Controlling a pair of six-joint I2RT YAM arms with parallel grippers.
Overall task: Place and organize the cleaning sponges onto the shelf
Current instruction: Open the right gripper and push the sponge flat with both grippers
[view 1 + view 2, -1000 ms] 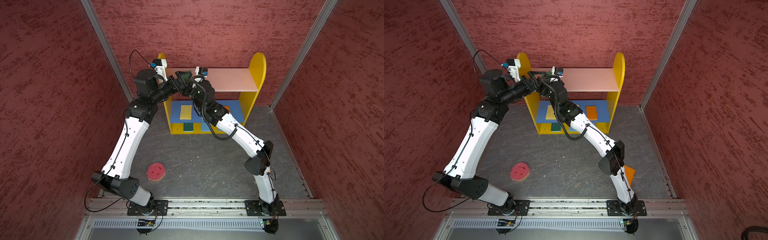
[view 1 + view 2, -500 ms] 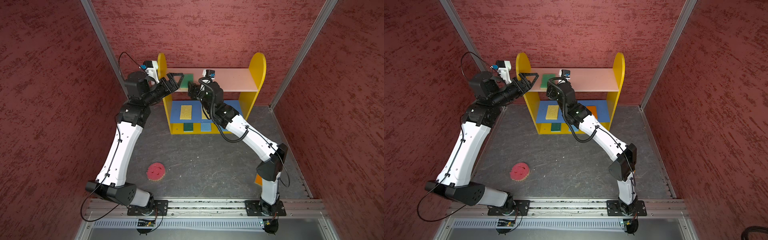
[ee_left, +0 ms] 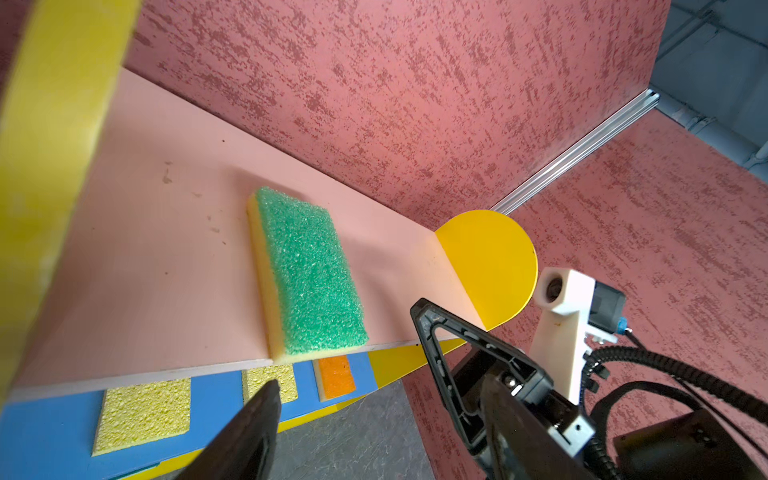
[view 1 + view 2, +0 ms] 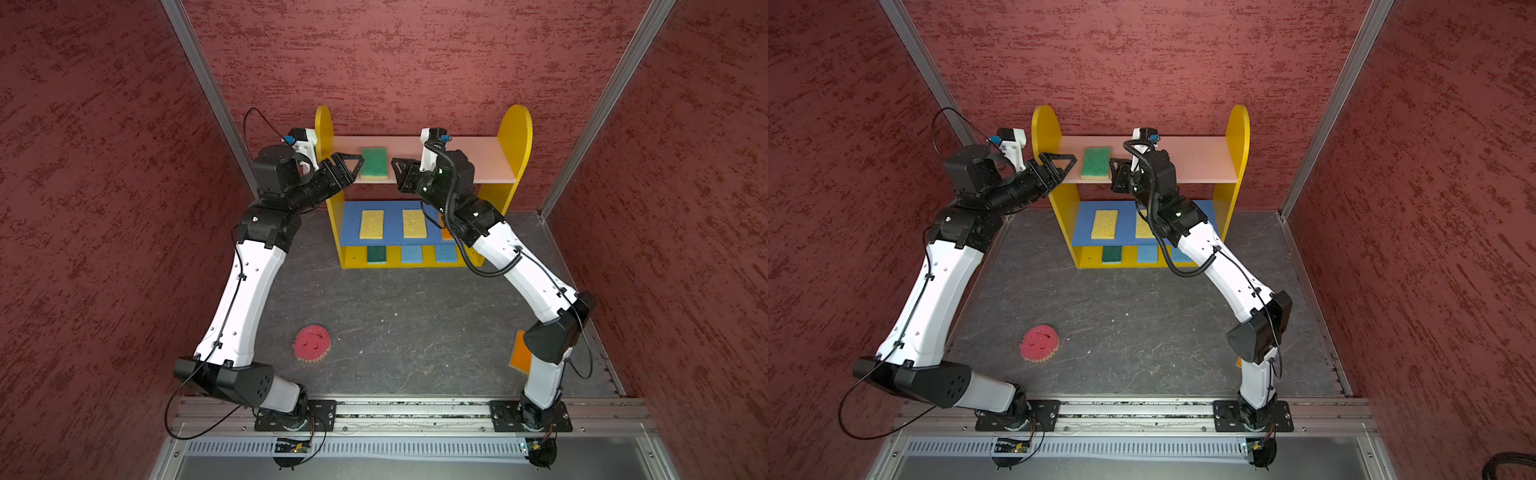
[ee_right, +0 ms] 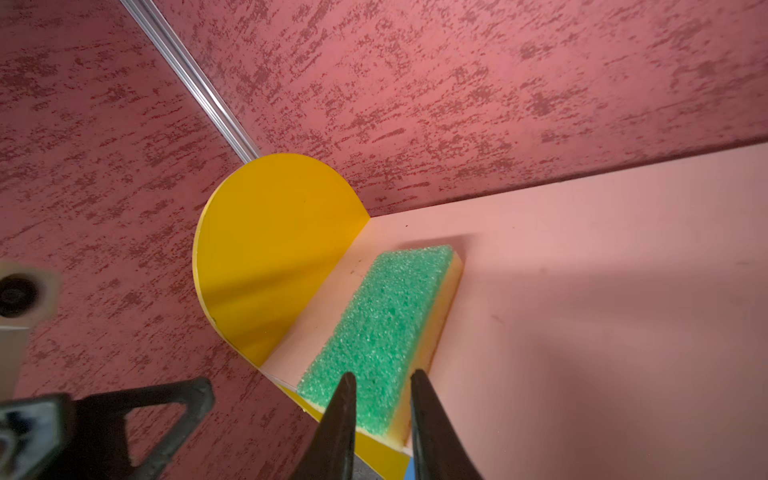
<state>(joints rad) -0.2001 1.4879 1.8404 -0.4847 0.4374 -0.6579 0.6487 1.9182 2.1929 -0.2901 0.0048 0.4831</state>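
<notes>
Top views: left gripper [image 4: 349,166] and right gripper [image 4: 399,172] have drawn back; the green sponge [image 4: 374,163] now lies free on the top board [image 4: 478,164] of the shelf [image 4: 515,133]; the pink smiley sponge [image 4: 311,343] waits on the floor [image 4: 395,311].
Left wrist: left gripper [image 3: 386,428] spread, empty.
Right wrist: right gripper [image 5: 382,395] fingers narrowly apart, holding nothing.

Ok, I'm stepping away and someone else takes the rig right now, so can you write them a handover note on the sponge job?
Left tool: open, empty, beside the green sponge on the shelf's pink top board.
Right tool: jaws narrowly apart, empty, on that sponge's other side.
Done: seven shelved: that green one on top; two yellow sponges and an orange sponge on the blue middle board; a darker green sponge and two blue sponges on the base.
Left to do: the round pink-red smiley sponge and a second orange sponge lie on the floor, the orange one by the right arm's elbow.
</notes>
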